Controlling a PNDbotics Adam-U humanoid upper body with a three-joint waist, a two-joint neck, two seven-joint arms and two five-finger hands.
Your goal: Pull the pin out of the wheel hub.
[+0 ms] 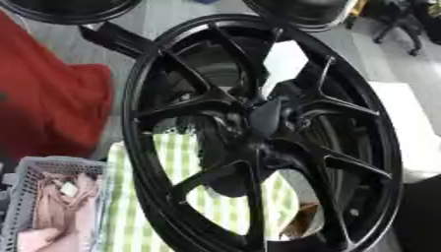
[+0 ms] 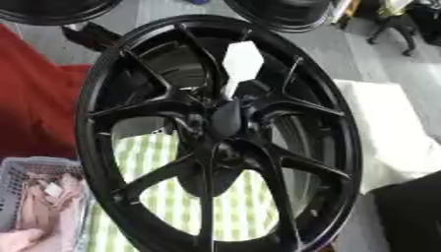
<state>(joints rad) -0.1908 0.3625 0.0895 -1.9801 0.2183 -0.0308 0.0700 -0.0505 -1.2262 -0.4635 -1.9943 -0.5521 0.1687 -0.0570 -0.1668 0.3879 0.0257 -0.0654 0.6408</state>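
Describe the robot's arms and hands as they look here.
Neither hand can be made out against the black wheel. A dark rounded shape behind its lower spokes, below the hub, may be an arm; no colours, cables or markings show.

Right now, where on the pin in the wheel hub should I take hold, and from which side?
Take the white six-sided piece on a stem at the wheel hub, seemingly the pin, by its exposed end. Come straight in at the near face of the wheel: spokes fan out all round it, leaving no sideways room.
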